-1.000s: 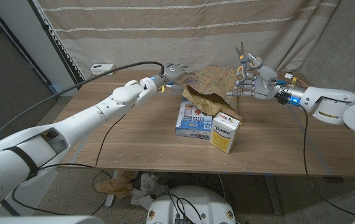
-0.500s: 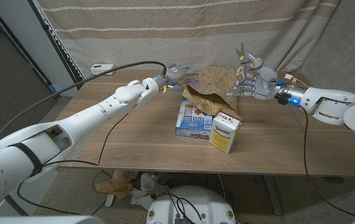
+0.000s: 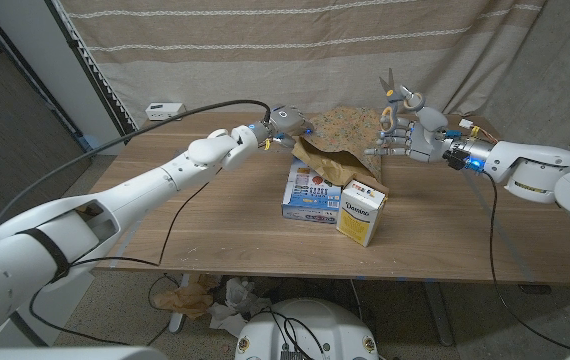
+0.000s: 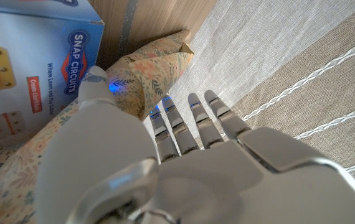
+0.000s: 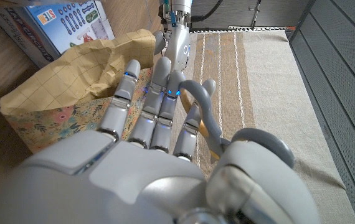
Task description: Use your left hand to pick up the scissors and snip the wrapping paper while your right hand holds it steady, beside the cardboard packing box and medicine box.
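Observation:
The wrapping paper (image 3: pixel 337 128) is floral outside and brown inside, and it lies crumpled at the table's back middle. My right hand (image 3: pixel 410 135) is at the paper's right edge and grips grey-handled scissors (image 3: pixel 389 93), blades pointing up. In the right wrist view the scissors' handles (image 5: pixel 210 121) sit between thumb and fingers, above the paper (image 5: pixel 59 84). My left hand (image 3: pixel 285 121) is at the paper's left edge, fingers straight and holding nothing. The left wrist view has its fingers (image 4: pixel 190 121) stretched over the floral paper (image 4: pixel 141 73).
A blue cardboard box (image 3: pixel 310 195) lies in front of the paper, with a white and yellow medicine box (image 3: pixel 362 212) standing at its right. A white power adapter (image 3: pixel 164 110) sits at the table's back left corner. A striped curtain hangs close behind.
My left hand has closed a little, still at the paper's left edge. The right hand with the scissors has hardly moved.

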`<state>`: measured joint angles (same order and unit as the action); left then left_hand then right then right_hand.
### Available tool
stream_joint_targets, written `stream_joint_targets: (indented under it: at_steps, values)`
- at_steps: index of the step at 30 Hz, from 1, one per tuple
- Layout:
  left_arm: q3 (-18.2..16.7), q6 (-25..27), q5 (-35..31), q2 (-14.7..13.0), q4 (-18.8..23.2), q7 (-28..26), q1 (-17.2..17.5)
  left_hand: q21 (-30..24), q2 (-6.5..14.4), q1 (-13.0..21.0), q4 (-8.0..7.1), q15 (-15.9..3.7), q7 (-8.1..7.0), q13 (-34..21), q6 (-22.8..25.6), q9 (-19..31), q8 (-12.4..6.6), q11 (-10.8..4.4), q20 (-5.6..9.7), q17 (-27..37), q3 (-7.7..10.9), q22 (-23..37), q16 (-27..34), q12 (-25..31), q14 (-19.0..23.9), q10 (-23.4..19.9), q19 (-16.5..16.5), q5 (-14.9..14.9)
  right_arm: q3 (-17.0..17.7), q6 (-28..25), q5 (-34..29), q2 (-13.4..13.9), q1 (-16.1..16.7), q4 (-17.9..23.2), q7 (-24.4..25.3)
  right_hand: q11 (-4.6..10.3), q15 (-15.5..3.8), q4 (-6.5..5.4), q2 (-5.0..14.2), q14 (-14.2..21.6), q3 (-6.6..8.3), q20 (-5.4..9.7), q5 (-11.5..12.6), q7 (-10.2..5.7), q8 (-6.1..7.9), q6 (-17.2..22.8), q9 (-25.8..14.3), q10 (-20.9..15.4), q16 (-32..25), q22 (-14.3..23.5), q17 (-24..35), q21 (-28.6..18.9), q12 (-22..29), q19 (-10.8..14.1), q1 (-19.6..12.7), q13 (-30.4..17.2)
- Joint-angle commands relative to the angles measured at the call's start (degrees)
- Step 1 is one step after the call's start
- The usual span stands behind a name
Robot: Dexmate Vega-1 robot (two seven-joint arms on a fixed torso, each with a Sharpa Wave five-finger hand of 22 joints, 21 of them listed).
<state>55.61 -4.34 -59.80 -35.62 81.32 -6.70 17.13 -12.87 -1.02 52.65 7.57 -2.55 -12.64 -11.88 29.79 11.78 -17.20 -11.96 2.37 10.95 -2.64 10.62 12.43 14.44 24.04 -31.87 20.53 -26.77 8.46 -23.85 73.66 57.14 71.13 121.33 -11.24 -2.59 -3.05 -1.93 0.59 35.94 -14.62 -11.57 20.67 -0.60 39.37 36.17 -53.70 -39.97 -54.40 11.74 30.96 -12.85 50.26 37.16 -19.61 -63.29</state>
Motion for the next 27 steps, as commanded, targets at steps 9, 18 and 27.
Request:
stream_joint_targets:
  at_steps: [9, 18, 27]
  values:
    - [0.1, 3.6, -0.6, 1.4, 0.3, -1.8, 1.3, -0.9, 7.5, 5.4, 0.49, -10.56, 0.03, 0.7, 11.6, -0.6, -0.17, 0.25, 3.67, -0.3, 4.64, 0.4, -0.6, 0.6, 10.7, -12.2, 4.5, 3.6, 3.0, -0.3, 0.3, -1.2, 3.0, 1.4, 0.1, 0.92, -4.53, -3.10, -2.18, 0.6, -3.45, -0.24, -0.2, 12.44, -0.36, -9.3, -0.6, -1.6, 0.5, 0.0, 0.3, 0.2, 34.8, 0.4, 1.7, -1.0]
    - [-0.4, 5.3, 1.5, 2.2, 0.2, -2.9, 2.4, -2.3, 11.1, 2.6, -7.05, -10.71, 0.22, 0.6, 20.9, -0.8, 3.04, 0.09, 2.99, -0.3, 28.12, 1.3, -1.6, -2.4, 21.6, -24.5, 4.8, 14.5, 3.4, -0.2, 0.0, -1.8, 3.4, 1.7, 0.3, 0.92, -4.76, -3.20, -1.88, 0.6, -3.37, -0.20, -0.3, 12.44, -0.85, -8.8, -0.9, -1.8, 0.8, -0.1, 0.4, 0.3, 35.1, 0.4, 1.8, -1.4]
    - [-2.0, 8.8, 4.0, 2.6, 1.5, -3.4, 4.3, -2.8, 11.5, -1.7, -9.62, -10.89, 0.19, 0.1, 16.0, 0.5, 4.34, 0.11, 2.61, 0.3, 37.71, 1.2, -0.9, -1.8, 27.1, -29.3, 5.0, 14.5, 3.3, -0.6, 0.3, -2.1, 3.5, 1.5, 0.7, 0.98, -4.80, -3.15, -1.84, 0.8, -3.33, -0.16, -0.3, 12.43, -1.07, -8.3, -1.1, -2.1, 0.8, 0.0, 0.5, 0.3, 35.0, 0.3, 1.7, -1.3]
